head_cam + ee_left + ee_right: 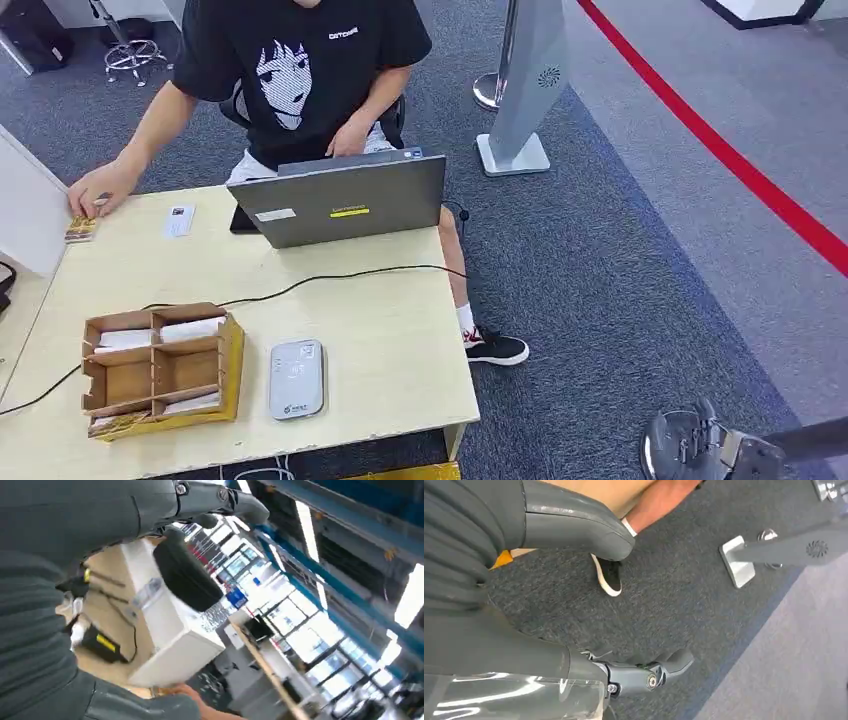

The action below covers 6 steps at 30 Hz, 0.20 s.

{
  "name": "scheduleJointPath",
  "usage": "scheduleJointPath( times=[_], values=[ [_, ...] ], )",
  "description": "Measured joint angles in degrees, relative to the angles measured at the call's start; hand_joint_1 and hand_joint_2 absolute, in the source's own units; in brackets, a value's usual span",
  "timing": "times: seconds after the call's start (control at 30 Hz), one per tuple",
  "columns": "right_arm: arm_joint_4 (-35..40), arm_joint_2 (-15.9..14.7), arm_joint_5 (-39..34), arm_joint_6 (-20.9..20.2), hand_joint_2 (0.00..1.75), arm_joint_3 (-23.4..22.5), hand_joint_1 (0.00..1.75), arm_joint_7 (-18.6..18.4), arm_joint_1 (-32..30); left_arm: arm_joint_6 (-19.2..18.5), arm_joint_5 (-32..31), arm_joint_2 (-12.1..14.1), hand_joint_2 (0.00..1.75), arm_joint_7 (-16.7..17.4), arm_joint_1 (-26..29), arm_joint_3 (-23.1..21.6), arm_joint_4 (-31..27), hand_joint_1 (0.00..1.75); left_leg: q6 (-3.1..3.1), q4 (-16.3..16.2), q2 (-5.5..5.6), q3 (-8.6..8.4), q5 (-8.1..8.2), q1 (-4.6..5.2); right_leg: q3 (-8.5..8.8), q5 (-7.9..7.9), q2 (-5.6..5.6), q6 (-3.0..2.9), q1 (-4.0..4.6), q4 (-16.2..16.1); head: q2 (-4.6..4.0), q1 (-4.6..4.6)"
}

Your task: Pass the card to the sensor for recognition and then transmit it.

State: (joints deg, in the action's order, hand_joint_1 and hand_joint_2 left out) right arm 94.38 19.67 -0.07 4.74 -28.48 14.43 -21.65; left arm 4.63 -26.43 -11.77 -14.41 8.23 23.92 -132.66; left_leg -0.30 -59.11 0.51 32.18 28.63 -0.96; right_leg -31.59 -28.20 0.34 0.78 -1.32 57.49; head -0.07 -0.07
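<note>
- Grey carpet surrounds a pale wooden surface (400,330) carrying a cardboard divider box (160,368) of white cards (190,329) beside the grey sensor (296,378).
- Left robot hand (150,510) seems the nearer one, though how far off it is cannot be judged; its fingers look empty and apart.
- Right robot hand (589,595) hangs over carpet, fingers apart, holding nothing.
- Each card's long axis runs across the box compartments.
- A person (300,70) sits behind the laptop (345,200).

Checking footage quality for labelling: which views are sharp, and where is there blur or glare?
Head view: evenly lit, the table and laptop sharp. Left wrist view: tilted, smeared, windows blown out. Right wrist view: carpet sharp, right hand soft.
</note>
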Motion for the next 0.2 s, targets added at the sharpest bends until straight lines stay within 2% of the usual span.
scheduleJointPath(
  times=[0.07, 0.2],
  values=[
    [0.17, 0.00, -0.09, 0.00, 1.75, -0.02, 0.00, -0.07, -0.41, 0.00, 3.43, -2.35, 1.75, -0.82, 2.04, 3.95, -2.54, 0.00, 0.01, 0.00, 0.08, 0.02, 0.00, -0.01, 0.00, -0.07, -0.11, 0.06, 0.00, -0.01, 0.00, 0.02],
    [0.46, 0.00, -0.43, -0.11, 1.75, 0.00, 0.00, -0.07, -0.47, 0.52, 4.74, -4.91, 1.75, -1.24, 3.87, 7.46, -5.02, 0.00, 0.02, 0.01, 0.15, 0.03, 0.01, -0.01, 0.10, -0.12, -0.20, 0.08, 0.00, -0.01, 0.00, 0.02]
  ],
)
